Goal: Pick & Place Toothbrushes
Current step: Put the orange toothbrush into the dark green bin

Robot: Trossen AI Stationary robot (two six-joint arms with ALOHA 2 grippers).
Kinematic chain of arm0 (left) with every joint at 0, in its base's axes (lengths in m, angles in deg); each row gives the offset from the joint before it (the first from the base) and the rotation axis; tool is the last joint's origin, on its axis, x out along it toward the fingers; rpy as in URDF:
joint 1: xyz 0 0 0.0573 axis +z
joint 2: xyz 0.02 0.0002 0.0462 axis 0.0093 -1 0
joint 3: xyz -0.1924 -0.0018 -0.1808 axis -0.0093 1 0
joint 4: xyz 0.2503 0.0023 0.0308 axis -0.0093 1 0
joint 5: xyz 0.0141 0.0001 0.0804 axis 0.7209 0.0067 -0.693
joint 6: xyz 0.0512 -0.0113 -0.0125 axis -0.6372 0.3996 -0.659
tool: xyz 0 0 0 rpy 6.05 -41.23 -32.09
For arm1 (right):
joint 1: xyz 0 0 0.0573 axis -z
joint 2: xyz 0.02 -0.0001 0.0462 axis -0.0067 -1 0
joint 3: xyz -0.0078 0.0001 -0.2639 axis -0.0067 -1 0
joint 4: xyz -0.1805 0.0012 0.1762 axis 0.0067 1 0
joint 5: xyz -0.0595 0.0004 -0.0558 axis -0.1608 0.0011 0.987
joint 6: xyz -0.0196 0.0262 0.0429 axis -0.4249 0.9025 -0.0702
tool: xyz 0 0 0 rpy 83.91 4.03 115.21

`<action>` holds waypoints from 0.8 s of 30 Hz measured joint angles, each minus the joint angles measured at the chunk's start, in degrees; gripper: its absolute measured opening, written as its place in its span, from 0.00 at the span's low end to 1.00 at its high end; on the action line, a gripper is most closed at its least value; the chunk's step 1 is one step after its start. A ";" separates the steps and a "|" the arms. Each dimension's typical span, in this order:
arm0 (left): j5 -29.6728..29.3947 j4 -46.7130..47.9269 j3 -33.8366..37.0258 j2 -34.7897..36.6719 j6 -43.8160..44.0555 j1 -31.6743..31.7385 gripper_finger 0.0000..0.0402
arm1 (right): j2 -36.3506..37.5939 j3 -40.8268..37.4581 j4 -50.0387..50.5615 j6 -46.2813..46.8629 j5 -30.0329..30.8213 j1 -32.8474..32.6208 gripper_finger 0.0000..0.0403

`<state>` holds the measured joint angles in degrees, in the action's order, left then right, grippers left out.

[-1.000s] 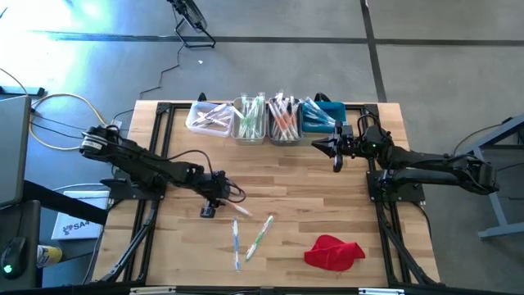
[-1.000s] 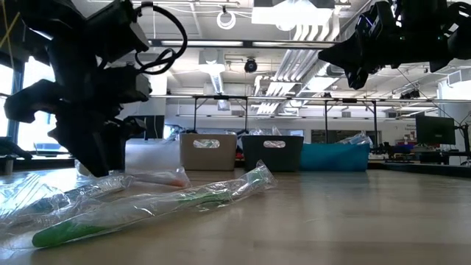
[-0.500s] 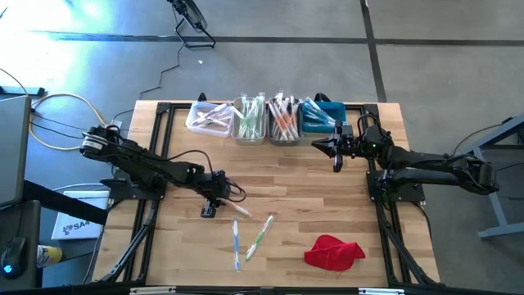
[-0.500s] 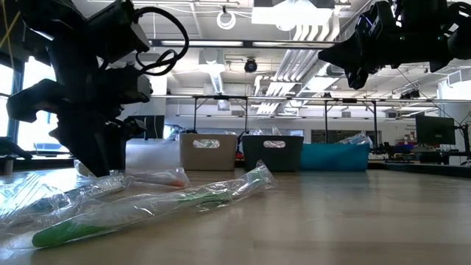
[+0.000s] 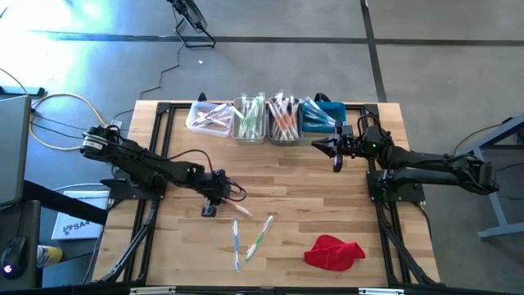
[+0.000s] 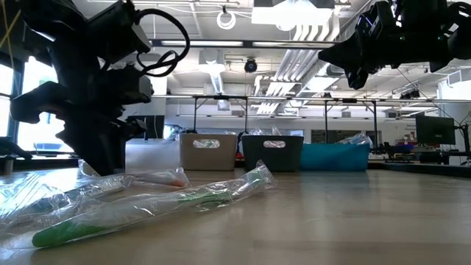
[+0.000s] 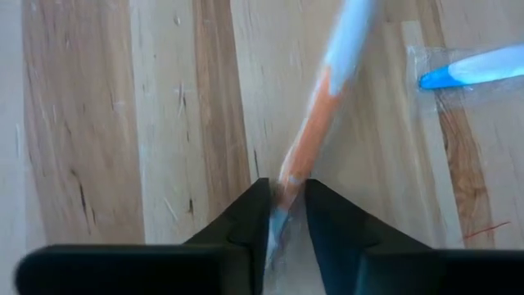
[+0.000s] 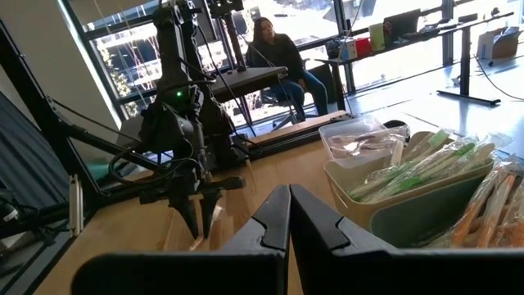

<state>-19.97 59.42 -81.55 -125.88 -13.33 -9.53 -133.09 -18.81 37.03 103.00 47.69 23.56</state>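
Orange toothbrush (image 7: 315, 135), handle end between left gripper (image 7: 285, 215) jaws

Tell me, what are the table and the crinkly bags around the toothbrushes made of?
The table looks like wood: pale and brown planks with grain lines, smooth finish. The bag around the green toothbrush looks like thin clear plastic: it is see-through, wrinkled and shiny.

The left arm reaches out low, its left gripper (image 7: 286, 215) pointing down with fingers nearly together. The right arm is raised, its right gripper (image 8: 288, 215) fully closed.
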 joint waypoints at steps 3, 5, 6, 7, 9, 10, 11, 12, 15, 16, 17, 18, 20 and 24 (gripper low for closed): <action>-0.10 -0.29 0.06 -0.01 -0.02 0.02 0.13 | 0.00 0.00 0.00 0.00 0.00 0.00 0.01; -0.03 -0.49 0.04 -0.04 -0.03 0.02 0.10 | 0.00 0.00 0.02 0.00 0.00 0.00 0.01; 0.01 -0.53 0.07 -0.04 -0.05 0.02 0.08 | 0.00 0.00 0.02 0.00 0.00 0.00 0.01; 0.17 -0.58 0.05 -0.03 -0.07 0.02 0.07 | 0.00 0.00 0.02 0.00 0.00 0.00 0.01; 0.88 -0.86 0.04 0.01 -0.14 0.01 0.05 | 0.00 0.00 0.04 0.00 0.00 0.00 0.01; 1.51 -1.05 0.04 0.17 -0.13 0.00 0.04 | 0.00 0.00 0.04 0.00 -0.02 0.00 0.01; 1.74 -1.02 0.02 0.40 -0.17 -0.04 0.03 | 0.00 0.00 0.04 0.00 -0.03 0.00 0.01; 1.72 -0.94 -0.02 0.50 -0.17 -0.07 0.02 | 0.01 0.00 0.04 -0.01 -0.04 0.00 0.01; 1.73 0.10 -0.66 1.11 -0.45 -0.04 0.00 | 0.00 0.00 0.04 0.00 -0.17 0.02 0.01; 1.63 0.50 -0.96 1.35 -0.89 -0.04 0.00 | 0.00 0.00 0.04 0.00 -0.17 0.02 0.01; 1.64 0.93 -1.32 1.58 -1.60 -0.04 0.00 | 0.01 0.00 0.07 0.00 -0.20 0.01 0.01; 1.53 1.41 -1.79 1.97 -2.24 -0.04 0.00 | 0.00 0.00 0.07 0.00 -0.21 0.01 0.01; 1.28 2.35 -2.74 3.03 -3.29 -0.02 0.00 | 0.00 0.01 0.07 0.00 -0.22 0.02 0.01; -0.24 6.65 -4.67 4.59 -3.66 0.00 0.00 | 0.01 0.00 0.09 -0.02 -0.22 0.02 0.01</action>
<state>-20.21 66.06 -86.21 -121.30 -16.99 -9.53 -133.09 -18.81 37.12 102.97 47.47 23.58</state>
